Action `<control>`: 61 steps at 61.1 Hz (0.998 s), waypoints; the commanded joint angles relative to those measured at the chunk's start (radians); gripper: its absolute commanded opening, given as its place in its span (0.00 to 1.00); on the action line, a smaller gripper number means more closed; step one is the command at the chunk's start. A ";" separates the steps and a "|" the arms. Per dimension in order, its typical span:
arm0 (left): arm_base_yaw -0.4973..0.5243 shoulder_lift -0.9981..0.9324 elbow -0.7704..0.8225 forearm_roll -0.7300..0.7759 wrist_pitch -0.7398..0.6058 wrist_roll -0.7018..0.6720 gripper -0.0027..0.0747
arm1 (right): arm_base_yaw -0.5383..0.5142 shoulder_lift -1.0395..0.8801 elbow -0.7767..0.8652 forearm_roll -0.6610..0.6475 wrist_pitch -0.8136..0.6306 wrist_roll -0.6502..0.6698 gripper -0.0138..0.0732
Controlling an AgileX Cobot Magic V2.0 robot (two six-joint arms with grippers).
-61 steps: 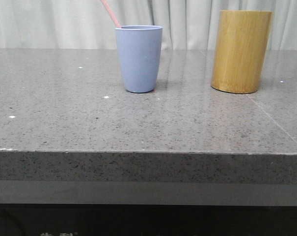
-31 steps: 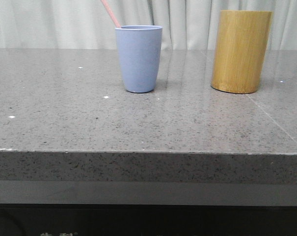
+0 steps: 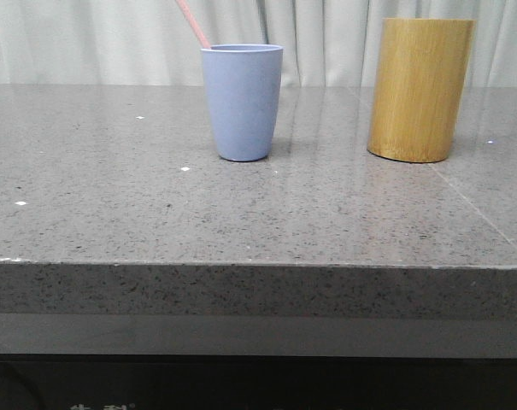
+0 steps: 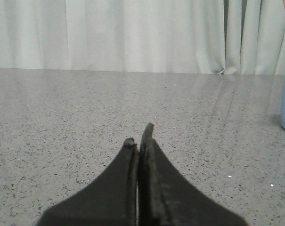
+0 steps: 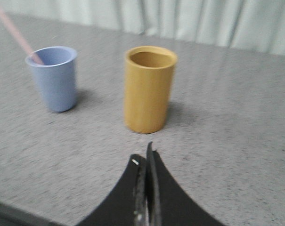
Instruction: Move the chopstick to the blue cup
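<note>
Pink chopstick (image 3: 192, 23) stands inside the blue cup (image 3: 242, 102), leaning over its rim; the transfer looks done; the bamboo holder (image 3: 420, 90) sits well apart; left tool (image 4: 138, 133) and right tool (image 5: 144, 155) are both pressed together, empty, above the tabletop (image 3: 241, 213).

We read no whole text; on the dark panel (image 3: 100, 405) below the desk (image 3: 241, 290), we see only cut-off white character tops.
</note>
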 commanded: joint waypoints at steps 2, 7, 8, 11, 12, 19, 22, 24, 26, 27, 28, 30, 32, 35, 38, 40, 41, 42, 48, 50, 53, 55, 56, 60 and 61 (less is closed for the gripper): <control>0.002 -0.024 0.009 -0.002 -0.084 -0.009 0.01 | -0.029 -0.066 0.127 0.001 -0.242 -0.005 0.08; 0.002 -0.024 0.009 -0.002 -0.084 -0.009 0.01 | -0.047 -0.123 0.237 0.002 -0.339 -0.005 0.08; 0.002 -0.024 0.009 -0.002 -0.084 -0.009 0.01 | -0.050 -0.136 0.254 0.003 -0.352 -0.005 0.08; 0.002 -0.024 0.009 -0.002 -0.084 -0.009 0.01 | -0.060 -0.166 0.306 0.008 -0.386 -0.005 0.08; 0.002 -0.024 0.009 -0.002 -0.084 -0.009 0.01 | -0.061 -0.174 0.320 0.009 -0.397 -0.005 0.08; 0.002 -0.024 0.009 -0.002 -0.084 -0.009 0.01 | -0.064 -0.234 0.419 0.009 -0.442 -0.005 0.08; 0.002 -0.024 0.009 -0.002 -0.084 -0.009 0.01 | -0.064 -0.255 0.450 0.009 -0.458 -0.005 0.08; 0.002 -0.024 0.009 -0.002 -0.084 -0.009 0.01 | -0.063 -0.267 0.464 0.009 -0.467 -0.005 0.08; 0.002 -0.024 0.009 -0.002 -0.084 -0.009 0.01 | -0.060 -0.277 0.481 0.009 -0.476 -0.005 0.08; 0.002 -0.024 0.009 -0.002 -0.084 -0.009 0.01 | -0.059 -0.281 0.488 0.009 -0.483 -0.005 0.08; 0.002 -0.024 0.009 -0.002 -0.084 -0.009 0.01 | -0.058 -0.285 0.493 0.009 -0.488 -0.005 0.08; 0.002 -0.024 0.009 -0.002 -0.084 -0.009 0.01 | -0.055 -0.294 0.509 0.009 -0.505 -0.005 0.08; 0.002 -0.024 0.009 -0.002 -0.084 -0.009 0.01 | -0.054 -0.294 0.517 0.011 -0.511 -0.005 0.08; 0.002 -0.024 0.009 -0.002 -0.084 -0.009 0.01 | -0.053 -0.293 0.515 0.011 -0.505 -0.005 0.08; 0.002 -0.024 0.009 -0.002 -0.084 -0.009 0.01 | -0.053 -0.293 0.515 0.011 -0.505 -0.005 0.08; 0.002 -0.024 0.009 -0.002 -0.084 -0.009 0.01 | -0.053 -0.293 0.515 0.011 -0.505 -0.005 0.08; 0.002 -0.024 0.009 -0.002 -0.084 -0.009 0.01 | -0.053 -0.293 0.515 0.011 -0.505 -0.005 0.08; 0.002 -0.024 0.009 -0.002 -0.084 -0.009 0.01 | -0.053 -0.293 0.515 0.011 -0.505 -0.005 0.08; 0.002 -0.024 0.009 -0.002 -0.084 -0.009 0.01 | -0.053 -0.292 0.515 0.011 -0.505 -0.005 0.08; 0.002 -0.024 0.009 -0.002 -0.084 -0.009 0.01 | -0.053 -0.292 0.515 0.011 -0.505 -0.005 0.08; 0.002 -0.024 0.009 -0.002 -0.084 -0.009 0.01 | -0.053 -0.292 0.515 0.011 -0.505 -0.005 0.08; 0.002 -0.024 0.009 -0.002 -0.084 -0.009 0.01 | -0.053 -0.292 0.515 0.011 -0.505 -0.005 0.08; 0.002 -0.024 0.009 -0.002 -0.084 -0.009 0.01 | -0.053 -0.292 0.515 0.011 -0.505 -0.005 0.08; 0.002 -0.024 0.009 -0.002 -0.084 -0.009 0.01 | -0.053 -0.292 0.515 0.011 -0.505 -0.005 0.08; 0.002 -0.024 0.009 -0.002 -0.084 -0.009 0.01 | -0.053 -0.292 0.515 0.011 -0.505 -0.005 0.08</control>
